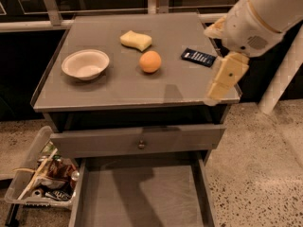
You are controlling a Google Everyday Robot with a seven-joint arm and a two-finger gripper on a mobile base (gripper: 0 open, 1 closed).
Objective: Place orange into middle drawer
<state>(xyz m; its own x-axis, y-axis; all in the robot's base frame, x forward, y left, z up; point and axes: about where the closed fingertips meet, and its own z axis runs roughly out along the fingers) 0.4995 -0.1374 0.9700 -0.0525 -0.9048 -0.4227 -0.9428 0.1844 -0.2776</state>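
Orange [150, 61], a single small, round, smooth fruit, sits mid-top on your flat grey bench [142, 86], near one pale yellow wavy sponge [136, 40], one white round bowl [85, 64] and one dark blue flat packet [198, 57]. Two drawers stand open below: the grey knobbed drawer [137, 138] slightly, the large grey middle drawer [142, 197] further, its front cut off at the lower edge. Your cream-coloured pincer [215, 91] hangs over the bench's front corner beside the packet, apart from the orange; it is spread wide. One clear plastic bin [23, 167] holds clutter that is hard to make out.
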